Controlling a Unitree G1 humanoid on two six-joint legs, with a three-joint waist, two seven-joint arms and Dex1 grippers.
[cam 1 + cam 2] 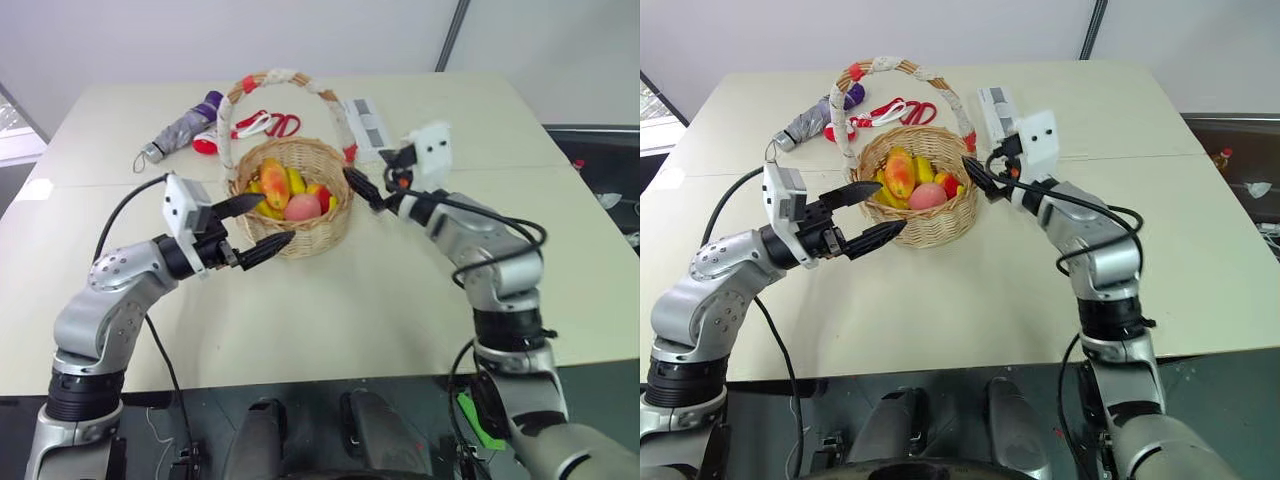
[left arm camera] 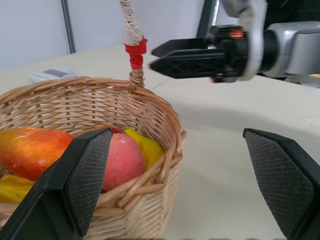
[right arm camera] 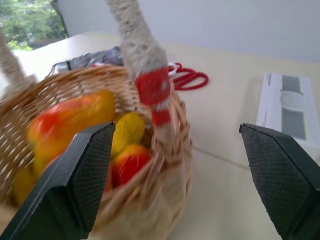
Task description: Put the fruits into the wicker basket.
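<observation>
The table (image 1: 330,320) was wide and pale, with the basket (image 1: 300,225) toward its far middle, its arched handle (image 1: 280,78) standing tall. The left gripper (image 1: 255,225) hung at the basket's near-left wall, fingers spread wide around nothing; the right gripper (image 1: 365,190) sat just off the right rim, spread as well in its wrist view, and empty. Inside lay the mango (image 1: 274,182), the peach (image 1: 302,207) and the lemon (image 1: 296,180), among other fruit. The loading looked done to me, so the right gripper should close on the handle to lift the basket. Behind lay scissors (image 1: 270,124) and an umbrella (image 1: 185,127).
</observation>
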